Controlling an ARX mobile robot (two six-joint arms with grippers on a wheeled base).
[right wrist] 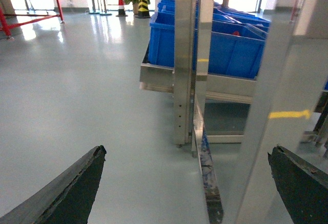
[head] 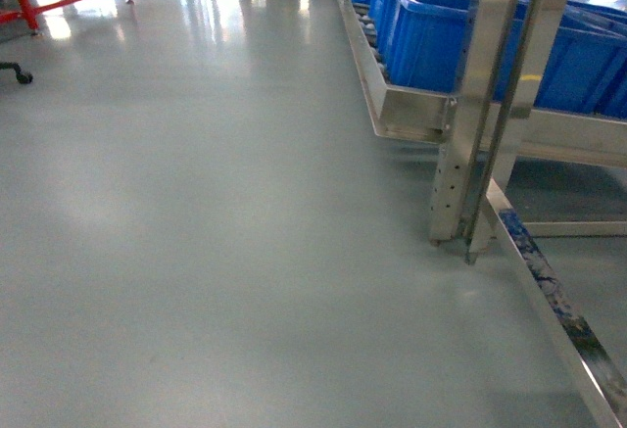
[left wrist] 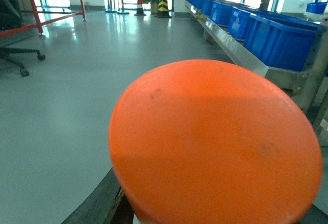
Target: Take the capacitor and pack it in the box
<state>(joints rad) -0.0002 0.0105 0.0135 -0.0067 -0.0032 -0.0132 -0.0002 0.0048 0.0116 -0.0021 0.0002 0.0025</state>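
Nearest, the right gripper (right wrist: 187, 193) hangs with its 2 fingers (right wrist: 66, 188) spread wide and empty, probably carried clear while the base travels; the left gripper holds the orange capacitor, which blocks its camera. Beyond stand the steel rack (head: 470, 115) and blue bins (head: 431, 36) across grey floor (head: 196, 232). No box shows anywhere, so its position relative to either gripper is unknown.

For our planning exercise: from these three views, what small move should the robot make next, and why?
Probably turn the base right toward the metal rack holding blue bins and keep searching. The left gripper holds the capacitor, but no box shows in any view; the head camera sees mostly grey floor. The right pincer is open and empty.
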